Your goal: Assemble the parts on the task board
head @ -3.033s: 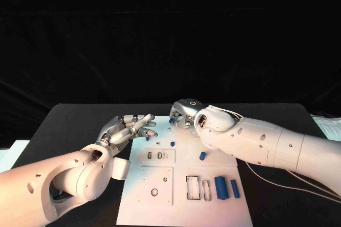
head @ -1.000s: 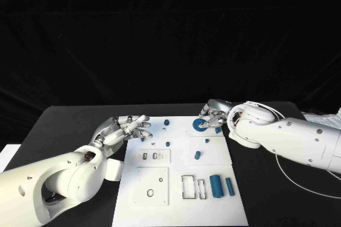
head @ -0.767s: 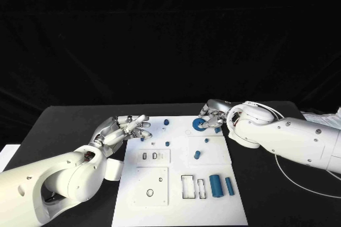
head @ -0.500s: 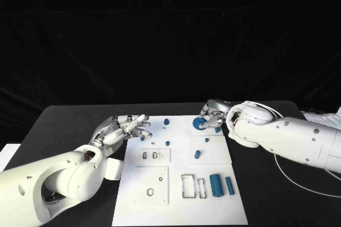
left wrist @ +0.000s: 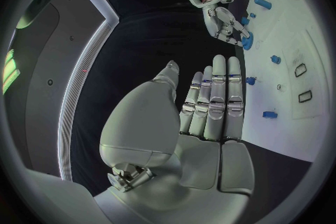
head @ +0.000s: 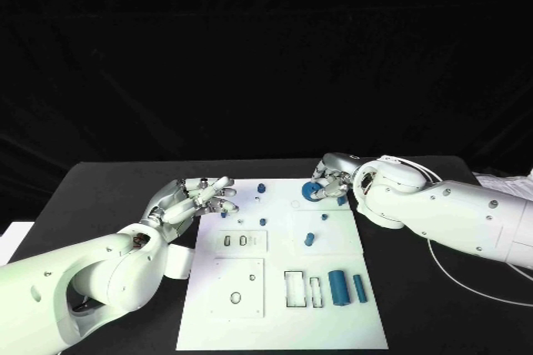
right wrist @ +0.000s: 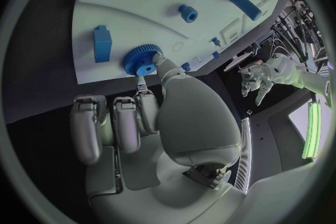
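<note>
**Right hand pinches the blue gear at the far edge of the board**

Head view: the white task board (head: 278, 293) lies in the middle of the black table (head: 100, 193). At its far right corner the right hand (head: 333, 182) pinches a round blue gear (head: 312, 191) between thumb and a finger; the right wrist view shows the toothed gear (right wrist: 142, 60) just beside the board's edge, with a small blue block (right wrist: 102, 43) lying on the board near it. The left hand (head: 191, 202) hovers at the board's far left edge, holding nothing, fingers straight and side by side; in the left wrist view its fingers (left wrist: 217, 95) point toward the board. Small blue pieces dot the far half of the board, among them a peg (head: 260, 188) and a slanted piece (head: 308, 238). Nearer the robot, a thick blue cylinder (head: 336, 286) and a thinner blue bar (head: 359, 286) lie side by side, next to an oblong slot (head: 296, 289)
</note>
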Tool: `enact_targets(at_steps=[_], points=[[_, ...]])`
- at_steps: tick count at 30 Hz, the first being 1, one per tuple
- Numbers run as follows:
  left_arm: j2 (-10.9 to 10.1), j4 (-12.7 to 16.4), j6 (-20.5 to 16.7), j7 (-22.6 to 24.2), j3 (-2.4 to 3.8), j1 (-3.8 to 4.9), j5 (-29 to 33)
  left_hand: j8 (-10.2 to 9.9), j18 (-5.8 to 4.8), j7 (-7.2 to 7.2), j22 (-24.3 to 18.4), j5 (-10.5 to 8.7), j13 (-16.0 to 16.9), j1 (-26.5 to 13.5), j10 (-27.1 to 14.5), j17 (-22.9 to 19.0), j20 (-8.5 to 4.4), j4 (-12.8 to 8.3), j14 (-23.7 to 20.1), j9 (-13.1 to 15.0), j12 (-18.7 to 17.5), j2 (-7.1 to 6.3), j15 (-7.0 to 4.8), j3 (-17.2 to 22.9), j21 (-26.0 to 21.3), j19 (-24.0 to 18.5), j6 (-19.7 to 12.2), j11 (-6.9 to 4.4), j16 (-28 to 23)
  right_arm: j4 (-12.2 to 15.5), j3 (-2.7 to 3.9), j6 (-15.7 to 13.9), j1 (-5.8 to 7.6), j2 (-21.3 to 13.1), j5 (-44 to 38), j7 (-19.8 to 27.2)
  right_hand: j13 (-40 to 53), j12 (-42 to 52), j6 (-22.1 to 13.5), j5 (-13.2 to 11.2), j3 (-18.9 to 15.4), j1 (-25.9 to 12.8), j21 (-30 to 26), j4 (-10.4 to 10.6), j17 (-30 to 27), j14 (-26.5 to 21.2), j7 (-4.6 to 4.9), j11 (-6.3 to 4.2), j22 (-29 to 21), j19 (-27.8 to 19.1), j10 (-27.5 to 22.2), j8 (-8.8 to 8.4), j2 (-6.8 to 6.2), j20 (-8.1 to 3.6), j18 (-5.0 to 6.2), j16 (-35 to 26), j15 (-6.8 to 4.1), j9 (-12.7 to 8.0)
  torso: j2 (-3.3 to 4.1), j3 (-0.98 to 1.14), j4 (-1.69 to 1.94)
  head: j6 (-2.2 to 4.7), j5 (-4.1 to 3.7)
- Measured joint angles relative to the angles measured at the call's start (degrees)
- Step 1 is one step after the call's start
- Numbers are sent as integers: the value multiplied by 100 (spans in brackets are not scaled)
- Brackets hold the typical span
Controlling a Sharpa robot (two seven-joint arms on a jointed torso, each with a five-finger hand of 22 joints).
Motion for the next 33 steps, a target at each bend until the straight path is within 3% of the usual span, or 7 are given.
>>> enact_targets(at_steps=[3,6,9,16,24,33], points=[[0,0,1,-1,0,0,0,0,0,0,0,0,0,0,0,0,0,0,0,0,0,0,0,0,0,0,0,0,0,-15,3,-22,-5,13,-93,3,0,96,181,-115,72,28,17,-72,0,1,-55,-58,0,20,63,87,26,-19,3,21,-64,20,0,1,0,-5,-1],[-2,0,2,-1,0,0,0,0,0,0,0,0,0,0,0,0,0,0,0,0,0,0,0,0,0,0,0,0,0,-15,6,-76,-16,27,-228,7,-1,163,216,-198,134,124,39,-135,-1,7,-32,-110,0,27,130,120,45,-57,6,21,-115,19,-1,1,0,-9,-1],[-3,0,3,-2,0,0,0,0,0,0,0,0,0,22,0,12,20,0,0,0,0,22,0,0,0,-20,0,0,-25,4,6,-171,-34,32,-440,8,-1,226,217,-319,264,153,79,-215,-1,1,-32,-141,0,26,161,121,73,-90,-76,44,-147,17,0,0,-2,-12,-5],[-3,0,6,-3,0,0,0,0,0,0,0,0,0,22,0,14,21,0,0,1,0,22,0,0,0,-21,0,0,-38,177,-18,-420,-94,12,-889,-6,-1,274,217,-330,334,235,88,-249,-1,-9,-32,-141,-1,25,161,121,80,-131,-77,45,-176,15,0,-2,0,-7,-14],[0,-8,13,-5,0,0,4,0,-1,0,0,0,0,22,0,14,21,0,0,1,0,22,0,0,0,-21,0,0,-38,632,-32,-651,-120,0,-1084,-24,-2,274,218,-247,367,244,111,-232,4,-9,-32,-141,1,25,161,122,96,-131,-76,45,-176,15,0,-3,6,7,-9],[6,-13,19,-11,0,0,9,-22,0,0,0,0,0,22,0,20,21,-16,0,1,0,22,0,-16,0,-21,0,0,-38,688,-25,-831,-55,350,-1108,-37,-2,229,218,-190,444,32,111,-155,3,-10,-32,-140,3,26,161,121,80,-131,-76,45,-175,15,1,-5,13,18,20]])
